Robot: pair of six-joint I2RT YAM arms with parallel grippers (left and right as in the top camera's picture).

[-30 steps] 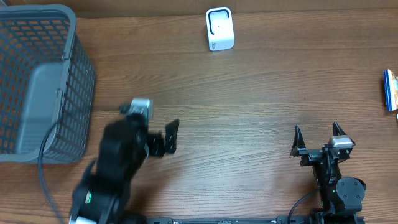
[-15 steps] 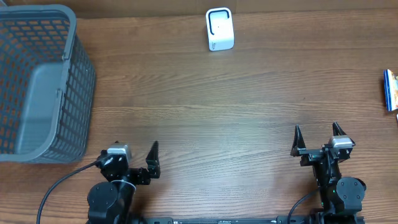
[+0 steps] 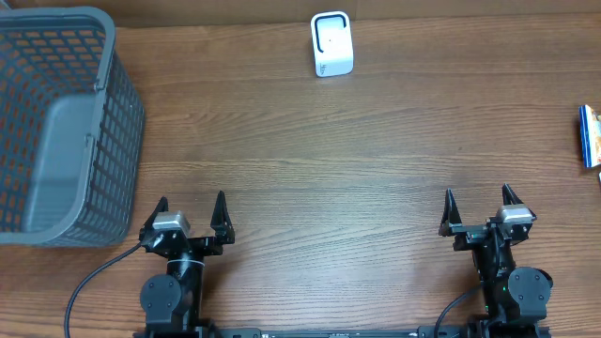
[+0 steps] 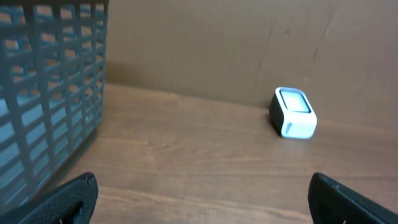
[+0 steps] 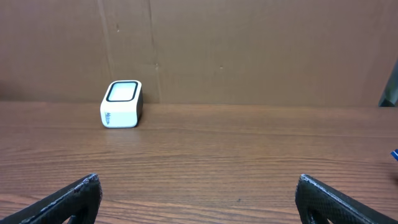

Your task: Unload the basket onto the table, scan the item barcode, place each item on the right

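I have both arms parked at the near edge of the table (image 3: 376, 150). The left end effector (image 3: 192, 208) and the right end effector (image 3: 480, 207) each have their jaws spread as wide as they go, with nothing between them.

The item (image 3: 590, 136), a blue package, lies ahead of the right end effector and well off to its right, apart from everything else. The white scanner (image 3: 331, 44) stands far ahead at the back of the table, to the right of the left end effector's line and to the left of the right one's.

The grey mesh basket (image 3: 127, 122) is the closest thing to the left end effector, just ahead of it and to its left. Its wall fills the left side of that wrist view, but it stands beside the line to the scanner, not across it. A black cable (image 3: 94, 282) curls out to the left of the left arm.

The overhead frame cuts the item off at the edge, so I cannot make out a barcode or its full shape. From the right wrist I get only a blue sliver at the frame's edge. In both wrist views my own fingers show only as dark tips in the bottom corners. The marks on the scanner's face are too small to read.
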